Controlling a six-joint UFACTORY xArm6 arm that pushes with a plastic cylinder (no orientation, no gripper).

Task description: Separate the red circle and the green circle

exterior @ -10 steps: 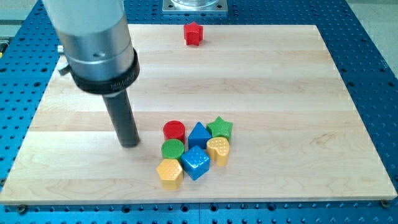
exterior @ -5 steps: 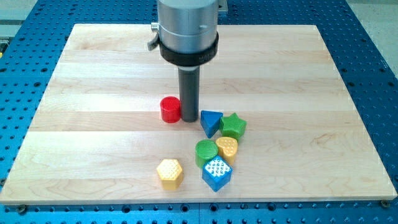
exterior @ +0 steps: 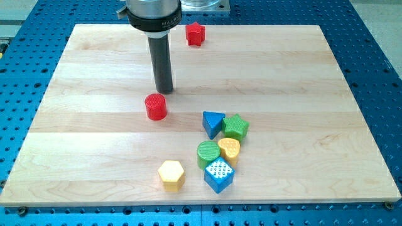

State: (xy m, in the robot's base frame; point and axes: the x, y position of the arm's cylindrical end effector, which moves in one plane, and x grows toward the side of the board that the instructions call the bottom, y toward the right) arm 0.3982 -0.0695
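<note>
The red circle (exterior: 156,106) lies left of the board's middle, on its own. The green circle (exterior: 208,154) lies lower right of it, a good gap away, touching the yellow heart (exterior: 228,149) and the blue cube (exterior: 218,175). My tip (exterior: 164,90) stands just above and slightly right of the red circle, close to it but apart.
A blue triangle (exterior: 213,123) and a green star (exterior: 236,127) lie just above the green circle's cluster. A yellow hexagon (exterior: 171,174) lies alone at the bottom. A red star (exterior: 195,33) sits near the view's top edge of the wooden board (exterior: 75,144).
The red circle has slid left and slightly up, away from the cluster. My tip has moved from right of it to above it. Earlier the cluster was pushed apart.
</note>
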